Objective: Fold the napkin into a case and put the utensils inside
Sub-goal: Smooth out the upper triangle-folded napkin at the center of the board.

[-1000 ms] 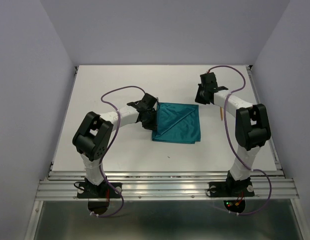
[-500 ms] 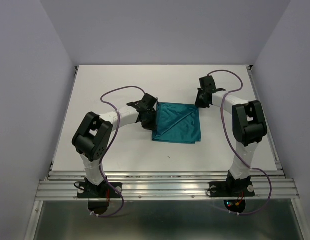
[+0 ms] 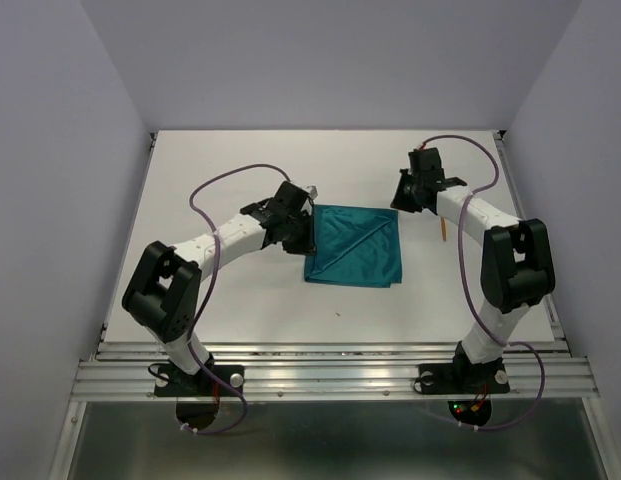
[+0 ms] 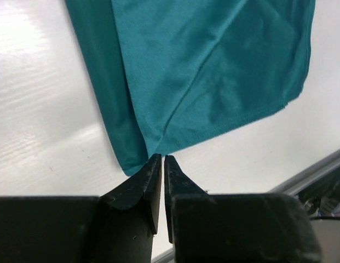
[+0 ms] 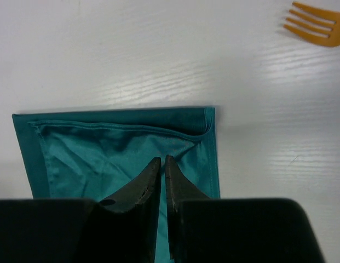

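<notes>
The teal napkin (image 3: 355, 245) lies folded flat mid-table, a diagonal flap edge across it. My left gripper (image 3: 302, 234) is at its left edge. In the left wrist view that gripper (image 4: 162, 158) is shut, its tips meeting a corner of the napkin (image 4: 213, 71); no cloth shows between the fingers. My right gripper (image 3: 403, 197) hovers at the napkin's far right corner. In the right wrist view it (image 5: 162, 159) is shut and empty above the cloth (image 5: 104, 148). An orange fork (image 5: 316, 27) lies on the table beyond; it shows beside the right forearm (image 3: 443, 229) in the top view.
The white table (image 3: 240, 160) ends at a metal rail (image 3: 330, 350) along the near side. Grey walls close in on the left, back and right. Purple cables loop over both arms.
The left arm's elbow has swung out to the left while its gripper stayed at the napkin's edge. The right arm has shifted right, uncovering the orange fork. The napkin has not moved.
</notes>
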{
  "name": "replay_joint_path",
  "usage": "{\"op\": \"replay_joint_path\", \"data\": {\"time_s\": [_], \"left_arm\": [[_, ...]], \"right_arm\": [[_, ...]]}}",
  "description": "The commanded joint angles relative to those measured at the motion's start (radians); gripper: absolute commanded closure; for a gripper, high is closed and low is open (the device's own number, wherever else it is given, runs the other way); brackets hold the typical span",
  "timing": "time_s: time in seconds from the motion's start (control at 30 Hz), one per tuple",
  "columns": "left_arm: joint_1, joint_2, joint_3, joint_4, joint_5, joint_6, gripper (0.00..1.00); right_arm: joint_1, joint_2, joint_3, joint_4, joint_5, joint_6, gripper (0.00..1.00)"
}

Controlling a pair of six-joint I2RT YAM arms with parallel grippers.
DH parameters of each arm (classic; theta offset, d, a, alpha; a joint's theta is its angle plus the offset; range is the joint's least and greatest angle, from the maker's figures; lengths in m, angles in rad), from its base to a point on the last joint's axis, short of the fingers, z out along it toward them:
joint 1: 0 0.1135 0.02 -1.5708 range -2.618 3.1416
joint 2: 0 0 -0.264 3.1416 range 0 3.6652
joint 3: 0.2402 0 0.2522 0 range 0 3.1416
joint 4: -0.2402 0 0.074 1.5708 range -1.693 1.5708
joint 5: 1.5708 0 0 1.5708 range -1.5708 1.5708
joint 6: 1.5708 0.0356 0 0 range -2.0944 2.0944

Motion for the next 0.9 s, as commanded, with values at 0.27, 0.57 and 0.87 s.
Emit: {"op": "replay_joint_path", "data": {"time_s": [0.27,0.57,0.87], "left_arm": [[-0.037,-0.002,-0.093,0.083,0.112,0.008,0.97],[-0.040,0.083,-0.167,0.135,0.053,-0.025,1.00],[-0.041,-0.018,-0.124,0.084,0.037,-0.022,1.00]], "right_arm": [[0.038,-0.049,-0.104,0.039,-0.109,0.052,0.87],[0.038,-0.055,-0.113,0.039,-0.118,0.047,0.87],[0.038,-0.081,-0.118,0.038,-0.121,0.046,0.87]]}}
